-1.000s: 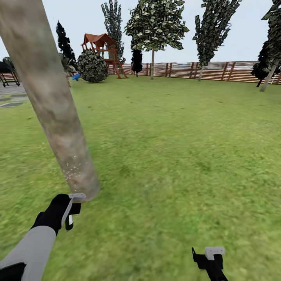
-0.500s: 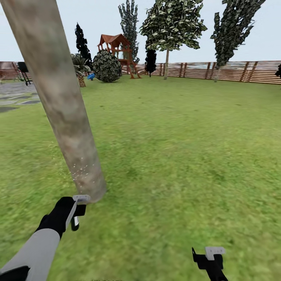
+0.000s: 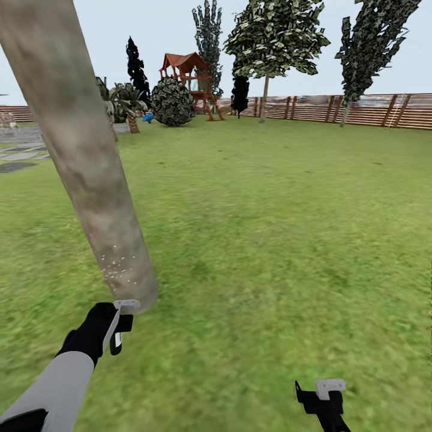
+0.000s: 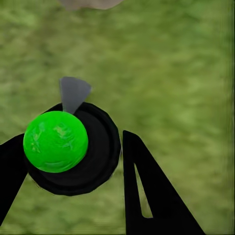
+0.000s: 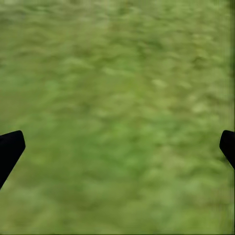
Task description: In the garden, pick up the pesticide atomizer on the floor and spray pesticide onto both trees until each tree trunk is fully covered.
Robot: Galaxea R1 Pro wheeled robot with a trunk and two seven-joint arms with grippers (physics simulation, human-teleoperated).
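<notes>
A thick mottled grey-brown tree trunk (image 3: 90, 174) leans across the left of the head view and meets the grass just ahead of my left gripper (image 3: 118, 321). Tiny white specks of pesticide (image 3: 120, 267) dot its lowest part. In the left wrist view my left gripper (image 4: 71, 139) is shut on the pesticide atomizer (image 4: 55, 141), a bright green dome on a black disc. Its grey nozzle (image 4: 73, 93) points toward the trunk's base (image 4: 90, 3). My right gripper (image 3: 321, 396) hangs low at the right, open over bare grass (image 5: 117, 98). A second tall tree (image 3: 264, 96) stands far off by the fence.
Lawn stretches ahead to a brown slat fence (image 3: 360, 111). A red-roofed play tower (image 3: 192, 81), a round bush (image 3: 173, 102) and a short palm (image 3: 129, 105) stand far back on the left. Grey paving (image 3: 18, 156) lies at the far left.
The whole view has panned, so the fence, play tower and far trees have slid rightward in the picture. Both arms keep the same pose, and the specks on the trunk look the same.
</notes>
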